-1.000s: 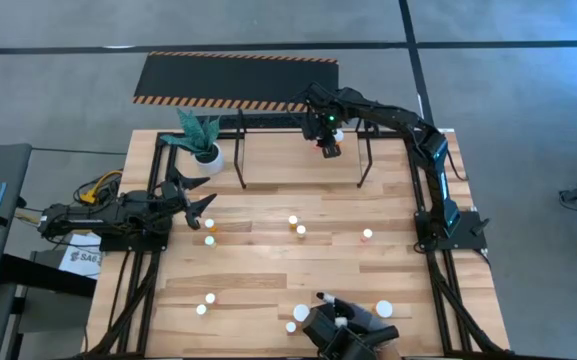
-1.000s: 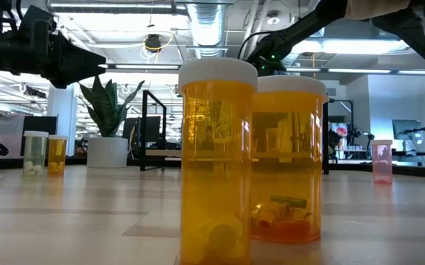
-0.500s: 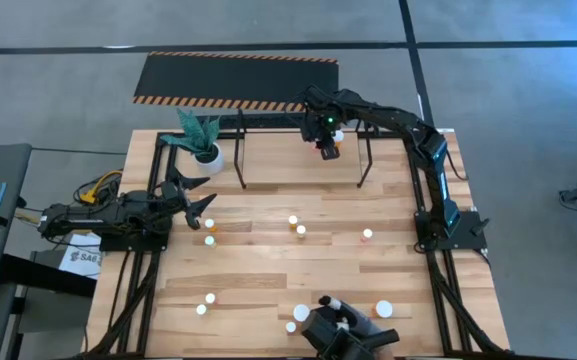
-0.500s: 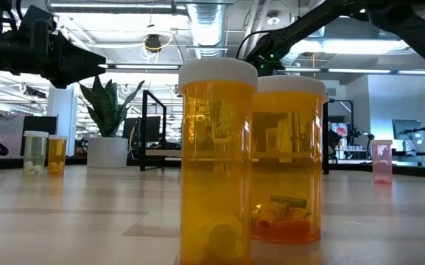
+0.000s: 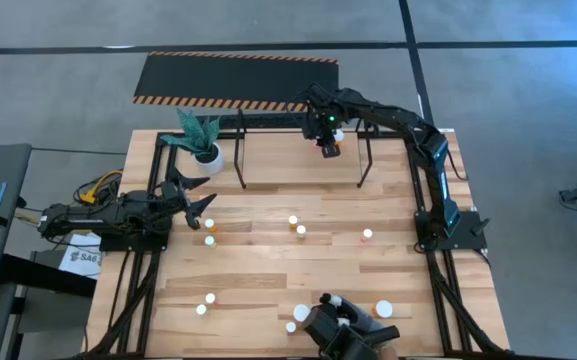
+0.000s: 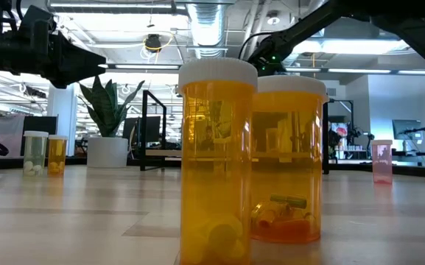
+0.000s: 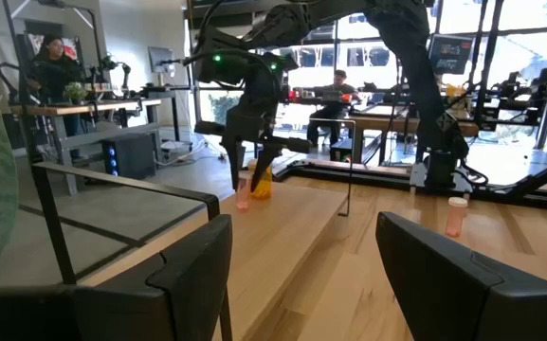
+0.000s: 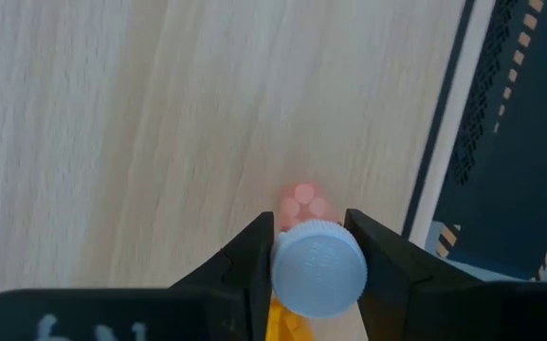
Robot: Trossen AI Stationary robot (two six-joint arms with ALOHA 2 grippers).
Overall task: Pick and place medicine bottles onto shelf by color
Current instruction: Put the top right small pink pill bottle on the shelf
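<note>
My right gripper (image 5: 327,141) is over the far end of the table, inside the black tube shelf (image 5: 241,152), shut on a pink medicine bottle (image 7: 261,181) with a white cap (image 8: 319,268). An orange bottle (image 7: 243,197) stands on the wood right beside it. Several other small bottles stand upright on the table, among them a pair (image 5: 296,226) and a pink one (image 5: 367,236). My left gripper (image 5: 197,205) waits open at the table's left edge, level, with nothing between its fingers (image 7: 192,275). My right gripper pinches the pink bottle at its white cap (image 8: 282,275), one finger on each side. The fingers come from above, pointing steeply down. The bottle is upright with its body below the fingers. Whether its base rests on the wood, I cannot tell.
A white plant pot (image 5: 207,153) stands at the far left by the shelf's upright. A black hazard-striped mat (image 5: 233,78) lies beyond the table. Two large orange bottles (image 6: 216,162) stand near the front edge by the low camera (image 5: 343,330). More bottles stand at the near left (image 5: 205,303).
</note>
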